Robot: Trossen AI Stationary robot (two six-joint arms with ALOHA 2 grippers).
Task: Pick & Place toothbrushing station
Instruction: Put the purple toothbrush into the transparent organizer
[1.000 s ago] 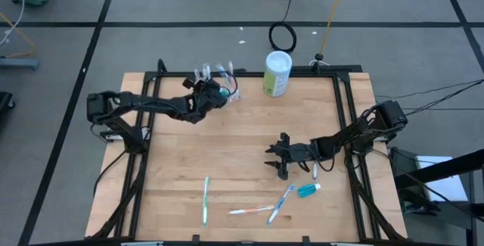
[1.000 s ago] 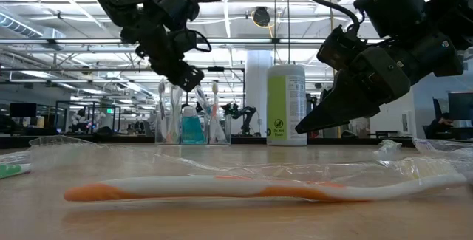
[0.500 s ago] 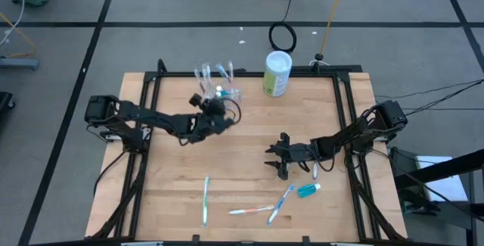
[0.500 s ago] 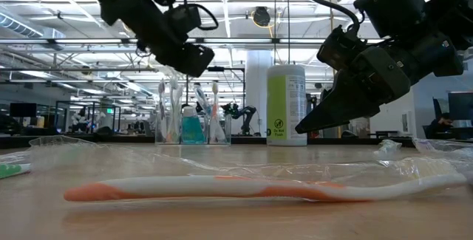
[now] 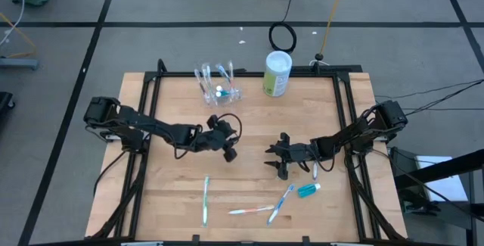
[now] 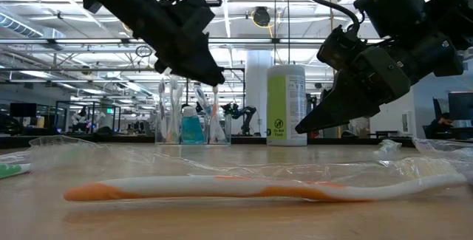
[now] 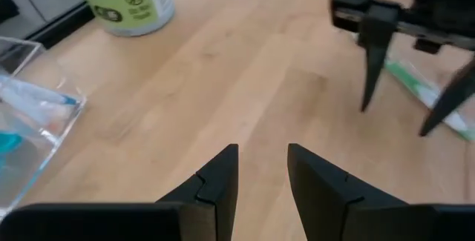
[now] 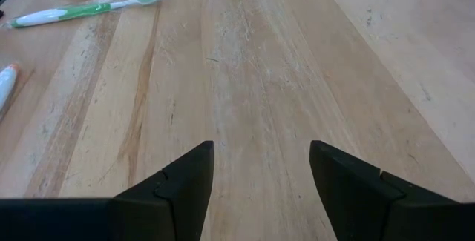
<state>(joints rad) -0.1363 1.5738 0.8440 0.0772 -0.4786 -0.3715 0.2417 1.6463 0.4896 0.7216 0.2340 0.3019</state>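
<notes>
The clear holder [image 5: 218, 88] stands on its base at the table's far edge, with pastel toothbrushes and a blue tube upright in it. It also shows in the low view [image 6: 191, 124] and the left wrist view [image 7: 30, 119]. My left gripper [image 5: 230, 154] hovers over the table's middle, narrowly open and empty [image 7: 262, 152], nearer the front than the holder. My right gripper [image 5: 274, 157] hovers right of centre, part open and empty [image 8: 261, 148]. Loose on the near part of the table lie a green toothbrush [image 5: 205, 200], an orange-and-white one [image 5: 249, 210], a blue one [image 5: 281, 203] and a teal tube [image 5: 308, 191].
A tall white-and-green canister [image 5: 277, 73] stands at the far edge, right of the holder. Another toothbrush [image 5: 315, 172] lies by my right gripper. In the low view a wrapped orange toothbrush [image 6: 222, 188] lies near the front edge. Black frame rails [image 5: 349, 125] run along the table's sides.
My left gripper has drawn away from the holder at the far edge, going toward the near edge and to the right, over the table's middle. The holder stays standing where it was. My right arm has kept still.
</notes>
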